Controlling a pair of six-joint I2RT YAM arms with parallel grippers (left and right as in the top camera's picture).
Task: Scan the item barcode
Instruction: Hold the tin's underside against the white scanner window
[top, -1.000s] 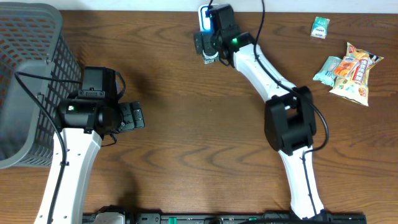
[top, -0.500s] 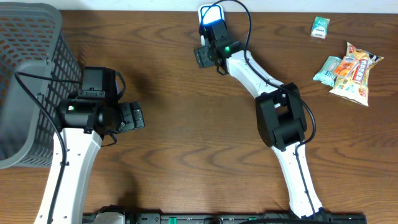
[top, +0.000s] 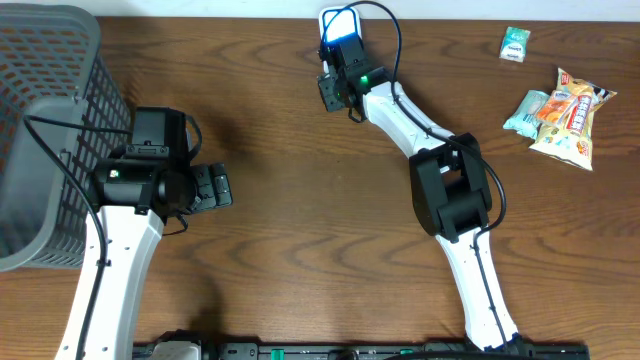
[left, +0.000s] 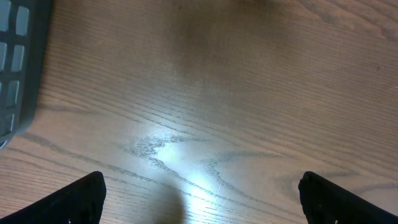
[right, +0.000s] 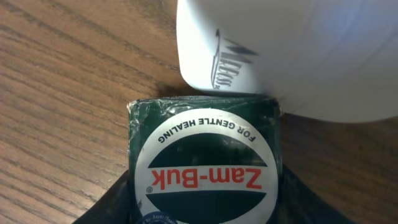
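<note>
In the right wrist view a dark green box (right: 204, 162) with a white "Zam-Buk" label lies on the wood table. My right gripper (right: 204, 208) has a black finger pressed against each side of it. Just beyond the box stands the white scanner body (right: 298, 56). From overhead, the right gripper (top: 333, 90) sits at the table's far edge below the white and blue scanner (top: 337, 22) and hides the box. My left gripper (top: 215, 187) hovers open over bare wood at the left. In its own view the left gripper (left: 202, 199) has nothing between its fingertips.
A grey mesh basket (top: 40, 130) fills the left edge, and its corner (left: 18, 62) shows in the left wrist view. Snack packets (top: 565, 110) lie at the far right, with a small green packet (top: 515, 43) behind them.
The right gripper has come down to the table and its jaws have closed in on the green box. The left arm has not moved.
</note>
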